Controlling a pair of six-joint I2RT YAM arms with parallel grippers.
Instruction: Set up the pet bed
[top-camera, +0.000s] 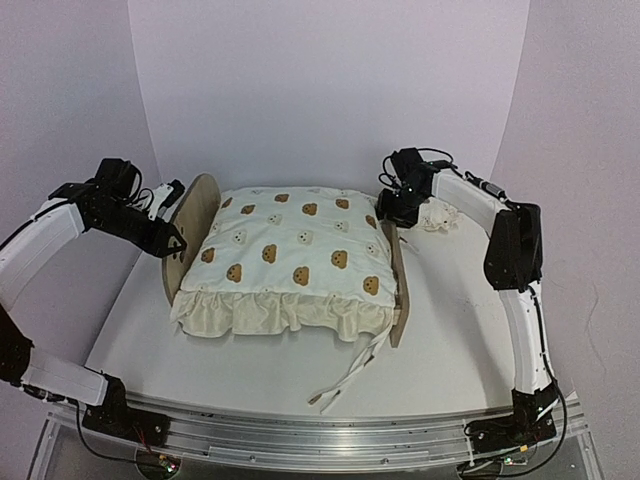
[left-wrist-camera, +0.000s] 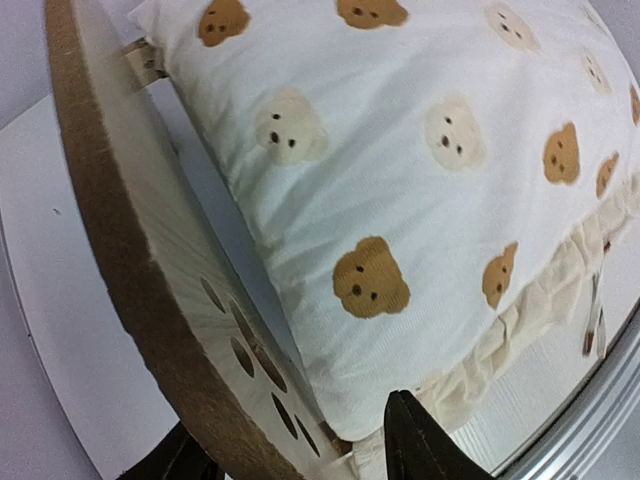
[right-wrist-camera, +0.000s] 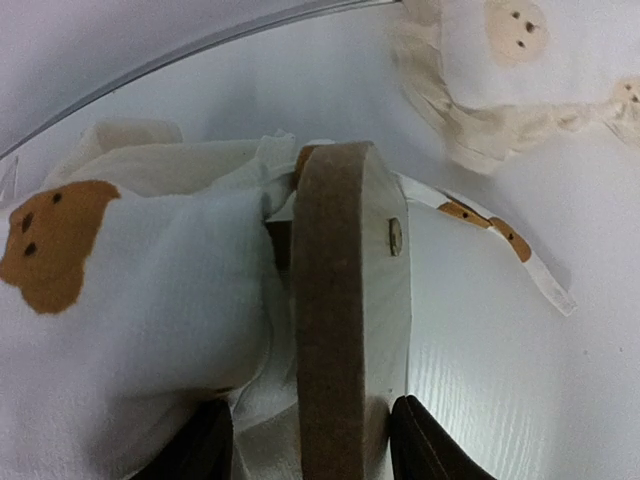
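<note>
Setting: a white desk (top-camera: 450, 330) before a plain pale backdrop (top-camera: 320, 90); a metal rail (top-camera: 320, 425) runs along the near edge and carries both arm bases.

Pet bed (top-camera: 398, 290): we find it at the middle of the desk, standing level, its long axis running left to right between the two arms.

Headboard (left-wrist-camera: 150, 270): rounded light wood with paw-print cutouts, upright at the bed's left end.

End board (right-wrist-camera: 350, 300): a lower wooden panel, upright at the bed's right end, with one round fastener showing on its outer face.

Cushion (top-camera: 295, 255): cream with brown and pale bear faces. It lies on the frame between the two boards and covers the base, and its ruffled border hangs over the near side.

Tie strips (top-camera: 350, 375): cream bands trailing from the cushion's near right corner onto the desk toward the rail.

Small pillow (top-camera: 438, 217): matching cream fabric, lying on the desk behind and to the right of the bed, apart from it and just beside the right arm.

Left claw (left-wrist-camera: 290, 420): partly open, one finger on each side of the headboard's edge. The fingers do not press on the wood.

Right claw (right-wrist-camera: 310, 405): partly open, straddling the end board, with cushion fabric against the inner finger. It does not grip.
</note>
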